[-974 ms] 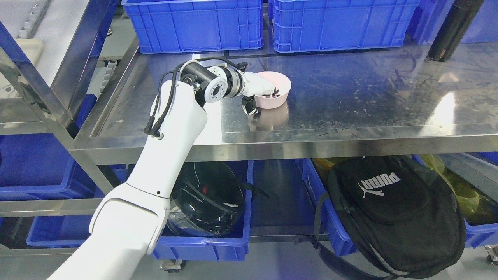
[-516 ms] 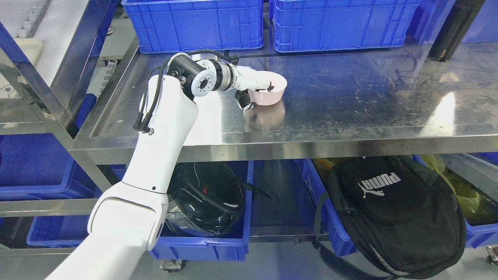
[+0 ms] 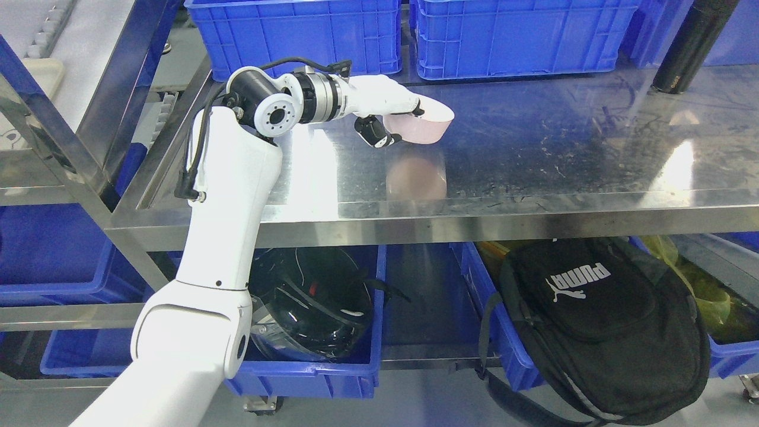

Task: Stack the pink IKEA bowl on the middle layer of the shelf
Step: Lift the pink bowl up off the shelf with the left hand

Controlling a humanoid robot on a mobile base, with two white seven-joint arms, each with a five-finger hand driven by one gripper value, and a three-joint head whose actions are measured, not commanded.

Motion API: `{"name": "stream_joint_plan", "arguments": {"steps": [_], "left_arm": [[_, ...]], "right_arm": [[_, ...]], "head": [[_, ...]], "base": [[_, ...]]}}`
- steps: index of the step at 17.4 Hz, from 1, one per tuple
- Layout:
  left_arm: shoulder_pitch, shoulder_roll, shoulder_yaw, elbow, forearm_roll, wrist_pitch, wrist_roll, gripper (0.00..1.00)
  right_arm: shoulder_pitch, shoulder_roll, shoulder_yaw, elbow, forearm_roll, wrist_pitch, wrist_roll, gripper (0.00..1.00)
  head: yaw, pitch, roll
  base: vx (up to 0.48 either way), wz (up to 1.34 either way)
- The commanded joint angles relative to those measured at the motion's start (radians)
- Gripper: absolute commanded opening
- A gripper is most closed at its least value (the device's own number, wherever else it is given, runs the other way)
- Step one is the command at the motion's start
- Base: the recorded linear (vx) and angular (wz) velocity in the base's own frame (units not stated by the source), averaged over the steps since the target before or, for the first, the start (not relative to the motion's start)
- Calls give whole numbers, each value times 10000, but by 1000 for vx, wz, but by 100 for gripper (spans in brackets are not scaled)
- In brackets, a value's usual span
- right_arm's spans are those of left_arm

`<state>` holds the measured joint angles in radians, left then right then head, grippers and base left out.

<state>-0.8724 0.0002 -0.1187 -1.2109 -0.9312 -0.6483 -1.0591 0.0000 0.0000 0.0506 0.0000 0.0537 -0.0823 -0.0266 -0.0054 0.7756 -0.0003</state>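
A pink bowl [image 3: 422, 126] hangs in the air above the steel middle shelf [image 3: 533, 154], a little left of its centre. My left hand [image 3: 391, 115] is shut on the bowl's left rim, with a finger over the rim and the thumb under its side. The bowl is upright and clear of the shelf; its pink reflection shows on the steel below. The white left arm reaches up from the lower left. The right arm does not show.
Two blue crates [image 3: 296, 35] [image 3: 522, 32] stand along the back of the shelf. A black cylinder [image 3: 694, 44] stands at the back right. Below, a blue bin holds a black helmet [image 3: 314, 302], and a black backpack [image 3: 599, 320] lies at the right.
My left hand has lifted the pink bowl off the shelf and carried it up and slightly back. The arm has swung left and upward with it.
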Motion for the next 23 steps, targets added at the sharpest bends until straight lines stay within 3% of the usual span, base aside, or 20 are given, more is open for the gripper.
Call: {"name": "stream_joint_plan", "arguments": {"steps": [1, 9, 14, 23], "left_arm": [[362, 173, 1862, -653, 2525, -1371, 22, 0], [1590, 173, 1526, -1832, 5046, -1371, 37, 0], [2311, 173, 882, -2570, 5278, -1371, 53, 0], [2802, 173, 1049, -2709, 5262, -1371, 53, 0]], "right_arm": [[230, -175, 0, -175, 0, -5, 5, 100], [230, -175, 0, -175, 0, -5, 5, 100], [230, -175, 0, -175, 0, -5, 5, 100], [230, -175, 0, -175, 0, -5, 5, 100]], "head": [[0, 0, 0], [0, 0, 0], [0, 0, 0], [0, 0, 0]], "base": [[0, 0], [0, 0], [0, 0], [0, -2]]}}
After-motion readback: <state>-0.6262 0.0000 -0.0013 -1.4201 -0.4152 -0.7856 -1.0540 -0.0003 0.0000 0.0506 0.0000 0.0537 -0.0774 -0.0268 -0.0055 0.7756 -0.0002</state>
